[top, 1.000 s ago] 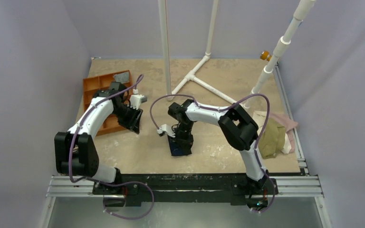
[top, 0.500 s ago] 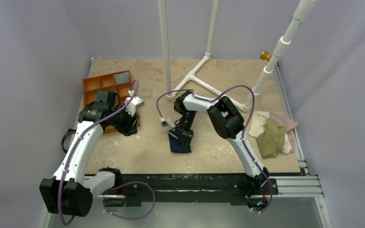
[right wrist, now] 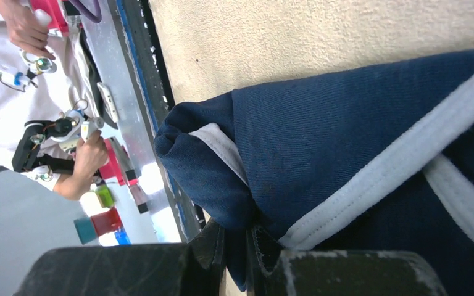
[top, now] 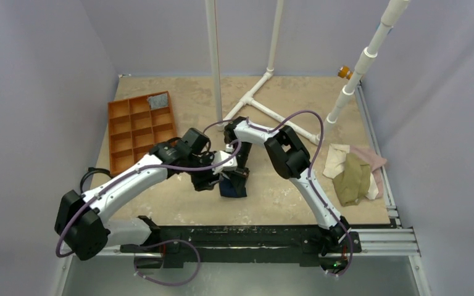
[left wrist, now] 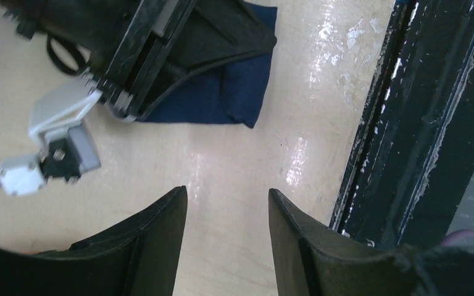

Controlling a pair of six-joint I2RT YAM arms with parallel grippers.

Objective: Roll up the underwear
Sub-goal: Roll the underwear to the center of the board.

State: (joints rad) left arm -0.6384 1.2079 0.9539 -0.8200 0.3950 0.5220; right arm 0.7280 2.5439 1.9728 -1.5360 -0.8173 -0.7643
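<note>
Underwear: the underwear [top: 232, 187] lies as a small folded navy bundle on the desk [top: 179, 203], near the middle and somewhat toward the near edge. The right wrist view shows white trim running across it.

Right tool: the right tool [right wrist: 237, 243] is clenched on the cloth at the bundle's rounded end, with a navy fold pinched between the jaws.

Left tool: the left tool [left wrist: 227, 196] is released, jaws apart with nothing between them. It hovers over bare desk just beside the bundle.

Step in hand (my reading): the roll is begun but not finished. I want the left tool in as a second hand.

Doing it well:
- Keep the right pinch low to the desk.
- Turn the wrist so the cloth winds onto itself; do not drag the bundle sideways.
- Bring the left tool down on the flat, free part to anchor it.
- Let the roll travel toward that anchor, so it stays even across the width.

Watch:
- The two tools are very close.
- In the left wrist view the right arm's camera block [left wrist: 62, 139] sits just beside the cloth, so I should approach from the open side.
- The black rail [left wrist: 407, 123] is near.

Unknown: I cannot tell how many turns the roll holds.
</note>
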